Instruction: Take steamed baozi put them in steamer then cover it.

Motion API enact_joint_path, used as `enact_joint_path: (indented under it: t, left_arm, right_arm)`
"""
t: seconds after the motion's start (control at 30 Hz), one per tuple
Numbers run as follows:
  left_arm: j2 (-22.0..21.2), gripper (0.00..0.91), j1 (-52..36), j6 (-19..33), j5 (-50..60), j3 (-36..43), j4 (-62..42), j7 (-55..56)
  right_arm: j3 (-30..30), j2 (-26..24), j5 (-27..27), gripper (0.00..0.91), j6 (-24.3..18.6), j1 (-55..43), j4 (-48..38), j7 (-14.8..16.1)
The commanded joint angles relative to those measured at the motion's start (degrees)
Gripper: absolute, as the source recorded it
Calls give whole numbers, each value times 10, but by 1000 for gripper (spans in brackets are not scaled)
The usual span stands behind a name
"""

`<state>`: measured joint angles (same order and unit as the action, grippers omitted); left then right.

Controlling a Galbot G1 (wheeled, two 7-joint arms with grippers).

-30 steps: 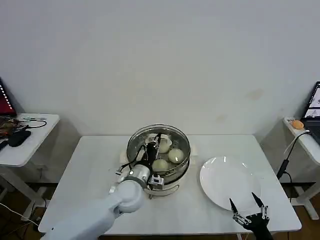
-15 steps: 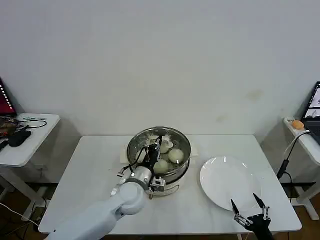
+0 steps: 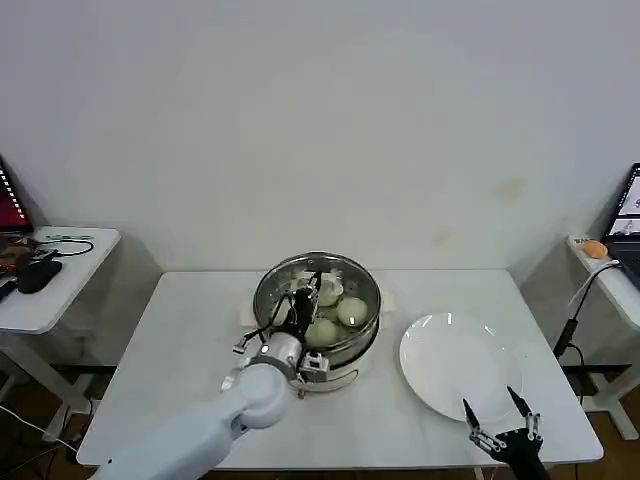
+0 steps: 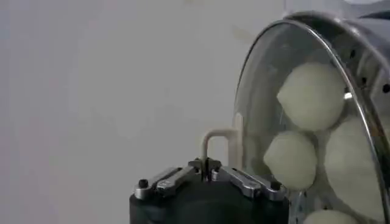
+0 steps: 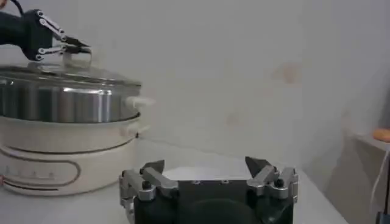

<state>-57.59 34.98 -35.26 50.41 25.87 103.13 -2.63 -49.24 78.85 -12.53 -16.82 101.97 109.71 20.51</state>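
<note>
Bright, even light; near left gripper [image 4: 207,163] perhaps slightly blurred.

White plate [image 3: 455,365] on counter [image 3: 190,340], right side. Side desks at both edges: cables and dark item [image 3: 38,272] left, orange object [image 3: 595,249] right.

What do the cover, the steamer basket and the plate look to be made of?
Cover: clear glass with a metal rim, since the baozi show through it; its handle looks like cream plastic. Steamer: shiny, mirror-like metal, probably stainless steel, on a matte cream base, likely plastic. Plate: glossy white, ceramic or melamine; can't tell which.
</note>
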Motion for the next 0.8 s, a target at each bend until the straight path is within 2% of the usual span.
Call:
enact_joint_path:
  t: [0.03,0.43,0.47,0.5,0.53,0.57,0.6,0.8]
  left_arm:
    - [-2,0,2,0,0,1,0,0]
    - [-1,0,10,0,4,3,4,1]
    - [-1,20,10,0,4,3,4,1]
    - [-1,71,10,0,4,3,3,1]
    - [0,363,10,0,4,2,3,1]
    - [0,574,10,1,4,2,2,1]
    - [0,907,10,1,5,1,2,1]
    - [1,907,13,1,4,-4,4,0]
  right_arm:
    - [-1,0,0,907,-1,-1,-3,0]
    - [-3,0,-1,907,-2,-3,-8,-1]
    - [-3,0,-1,907,-1,-3,-8,-1]
    - [-3,0,-2,907,-1,-3,-7,-1]
    - [-3,0,-2,907,-1,-3,-7,-1]
    - [-4,0,-2,907,-1,-3,-7,-1]
    - [-5,0,-2,907,-1,-3,-7,-1]
    - [-7,0,-2,907,-2,-2,-10,-1]
